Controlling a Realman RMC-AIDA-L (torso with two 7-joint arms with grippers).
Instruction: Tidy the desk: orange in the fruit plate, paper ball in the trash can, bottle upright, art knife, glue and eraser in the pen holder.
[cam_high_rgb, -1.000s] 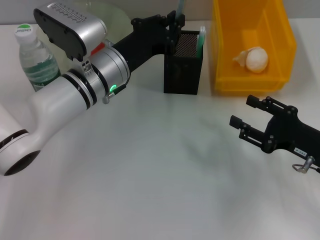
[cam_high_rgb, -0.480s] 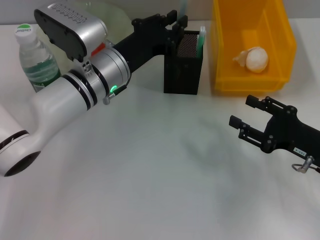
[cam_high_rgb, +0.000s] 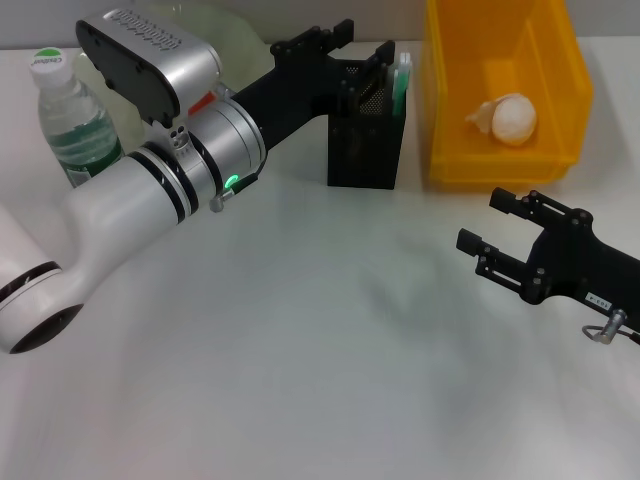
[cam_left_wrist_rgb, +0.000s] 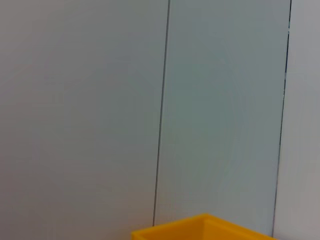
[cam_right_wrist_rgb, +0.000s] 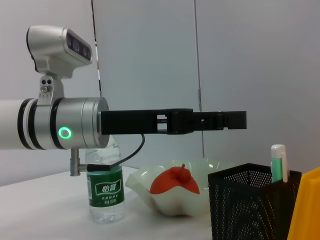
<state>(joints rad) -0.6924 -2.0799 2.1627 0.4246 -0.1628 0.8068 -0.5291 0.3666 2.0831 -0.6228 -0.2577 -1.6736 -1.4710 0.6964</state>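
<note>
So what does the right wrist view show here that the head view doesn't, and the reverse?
Only the right wrist view shows the orange lying in the fruit plate, which the left arm hides from the head camera. Only the head view shows the paper ball inside the trash can, and the open right gripper over the table. Both show the upright bottle, the pen holder and the left gripper above it.

From the head view the left arm (cam_high_rgb: 190, 170) covers most of the fruit plate (cam_high_rgb: 235, 30) and nearly all of the orange (cam_high_rgb: 203, 98) (only a red sliver shows). The trash can (cam_high_rgb: 500, 160) and the bottle (cam_high_rgb: 70, 120) are partly hidden or cropped. The pen holder (cam_right_wrist_rgb: 250, 200) is cut off below in the right wrist view.
</note>
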